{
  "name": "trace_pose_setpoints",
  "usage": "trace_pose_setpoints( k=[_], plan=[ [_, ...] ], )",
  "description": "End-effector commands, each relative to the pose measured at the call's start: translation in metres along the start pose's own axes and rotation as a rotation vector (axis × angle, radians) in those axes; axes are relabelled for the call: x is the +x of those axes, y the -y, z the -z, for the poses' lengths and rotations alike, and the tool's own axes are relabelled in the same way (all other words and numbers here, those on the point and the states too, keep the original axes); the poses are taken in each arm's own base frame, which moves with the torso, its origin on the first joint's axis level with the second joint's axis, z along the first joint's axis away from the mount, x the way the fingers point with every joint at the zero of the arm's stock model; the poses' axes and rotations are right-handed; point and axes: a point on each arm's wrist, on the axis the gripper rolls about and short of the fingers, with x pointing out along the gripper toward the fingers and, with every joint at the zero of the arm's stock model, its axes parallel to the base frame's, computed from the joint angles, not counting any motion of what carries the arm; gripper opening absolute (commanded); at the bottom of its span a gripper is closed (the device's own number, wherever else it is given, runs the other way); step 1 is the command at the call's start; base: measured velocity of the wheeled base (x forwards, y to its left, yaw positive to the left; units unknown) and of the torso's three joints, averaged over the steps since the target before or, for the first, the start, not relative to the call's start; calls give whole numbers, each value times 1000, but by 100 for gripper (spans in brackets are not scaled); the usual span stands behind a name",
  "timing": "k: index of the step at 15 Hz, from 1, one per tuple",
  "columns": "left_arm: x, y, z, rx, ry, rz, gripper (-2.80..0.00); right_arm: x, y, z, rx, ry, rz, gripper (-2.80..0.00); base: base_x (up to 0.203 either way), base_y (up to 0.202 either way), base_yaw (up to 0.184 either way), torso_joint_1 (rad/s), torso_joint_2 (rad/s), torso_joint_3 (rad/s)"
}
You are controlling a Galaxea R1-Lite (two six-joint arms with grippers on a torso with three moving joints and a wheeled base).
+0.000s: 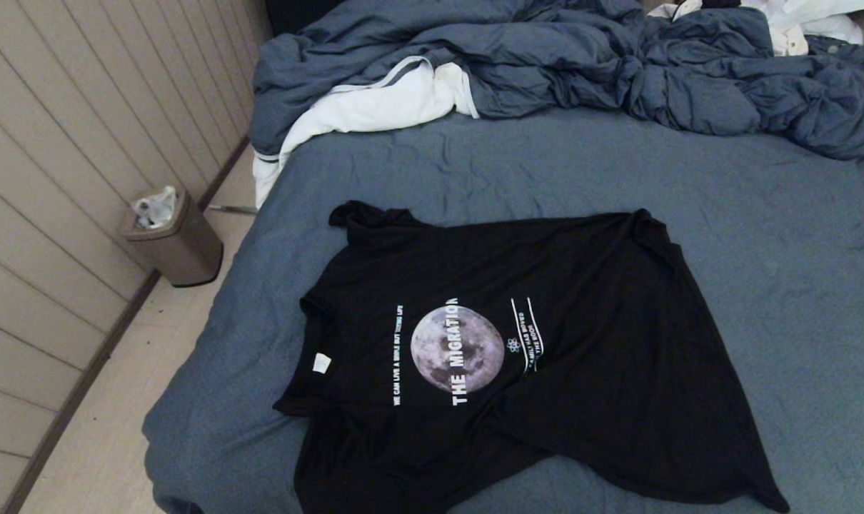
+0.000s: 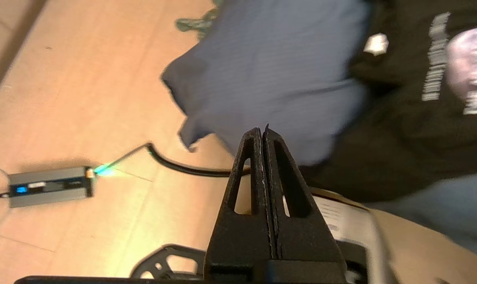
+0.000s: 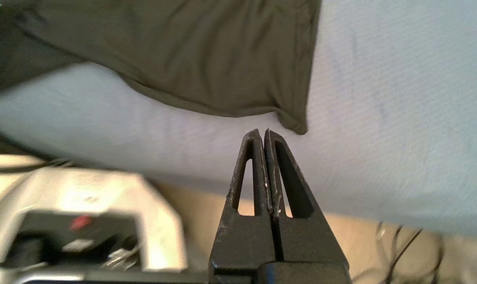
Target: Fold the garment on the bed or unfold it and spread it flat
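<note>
The garment (image 1: 546, 343), a black T-shirt with a grey moon print and white lettering, lies print-up and roughly spread on the bed (image 1: 518, 171), neck toward the left. Its near lower part is bunched and overlapped. Neither gripper shows in the head view. My left gripper (image 2: 261, 130) is shut and empty, hovering off the bed's near left corner, with the garment (image 2: 404, 130) beyond it. My right gripper (image 3: 262, 133) is shut and empty, held just short of the garment's near right hem corner (image 3: 293, 122), not touching it.
A rumpled blue-grey duvet (image 1: 618, 64) and a white cloth (image 1: 375, 107) fill the head of the bed. A bin (image 1: 175, 239) stands on the floor by the panelled wall at left. On the floor near my left gripper lie a power box (image 2: 49, 185) and cable (image 2: 175, 161).
</note>
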Motion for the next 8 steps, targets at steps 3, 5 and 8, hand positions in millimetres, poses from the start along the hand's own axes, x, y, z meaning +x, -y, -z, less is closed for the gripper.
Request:
trace_pose_setpoints(
  k=[3, 5, 8],
  plan=[
    [41, -12, 50, 115, 121, -28, -280, 12, -1, 26, 11, 227, 59, -280, 0, 0, 0, 0, 0, 0],
    [44, -16, 66, 163, 193, -28, -280, 15, -2, 25, -2, 285, 37, -280, 0, 0, 0, 0, 0, 0],
    [37, -16, 60, 142, 300, -73, -280, 17, -3, 27, -66, 300, 4, -280, 0, 0, 0, 0, 0, 0]
  ],
)
